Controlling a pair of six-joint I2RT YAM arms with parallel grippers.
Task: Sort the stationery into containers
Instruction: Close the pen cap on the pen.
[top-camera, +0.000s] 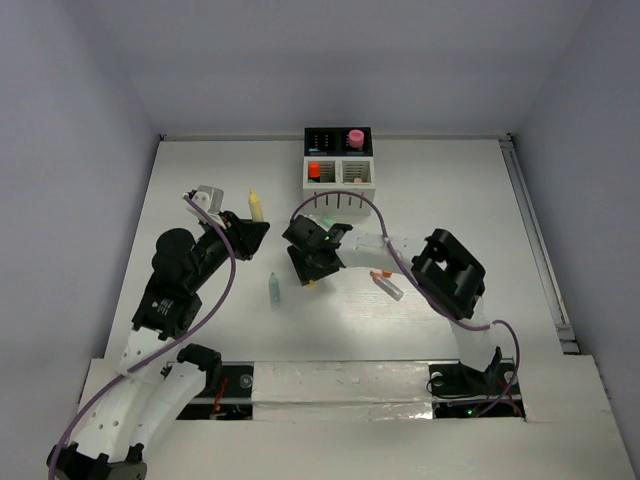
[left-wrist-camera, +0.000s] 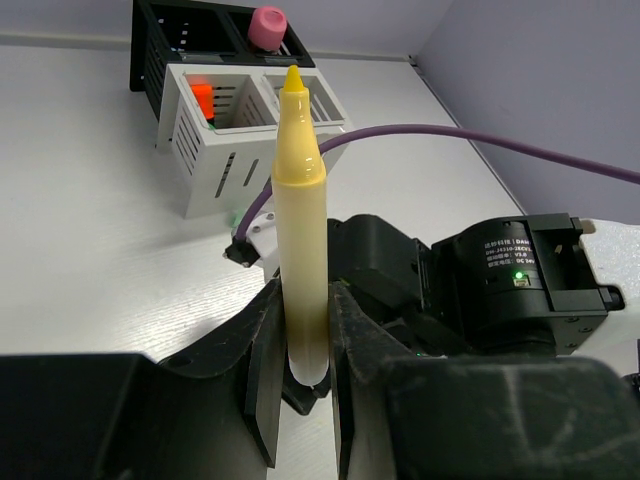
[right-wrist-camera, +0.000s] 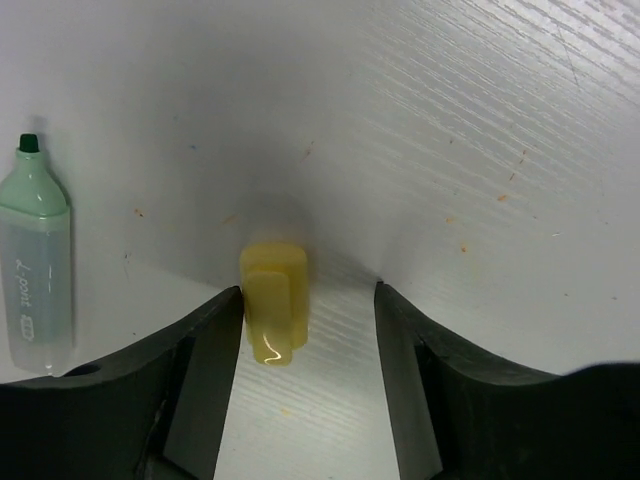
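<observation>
Where the left gripper (left-wrist-camera: 305, 335) clamps it by the base, one yellow highlighter (left-wrist-camera: 298, 190), uncapped, stands lengthwise out of the jaws, tip aimed at the organizer (left-wrist-camera: 215, 150). Organizer: one, four compartments, two black behind, two white in front; one pink item (left-wrist-camera: 267, 25) in a black one, one orange item (left-wrist-camera: 201, 98) in a white one. Right gripper (right-wrist-camera: 308, 295): released, jaws spread either side of one yellow cap (right-wrist-camera: 273, 315) lying on the table (right-wrist-camera: 450, 120). One green highlighter (right-wrist-camera: 35, 260) lies just left of it, tip pointing away from the wrist
</observation>
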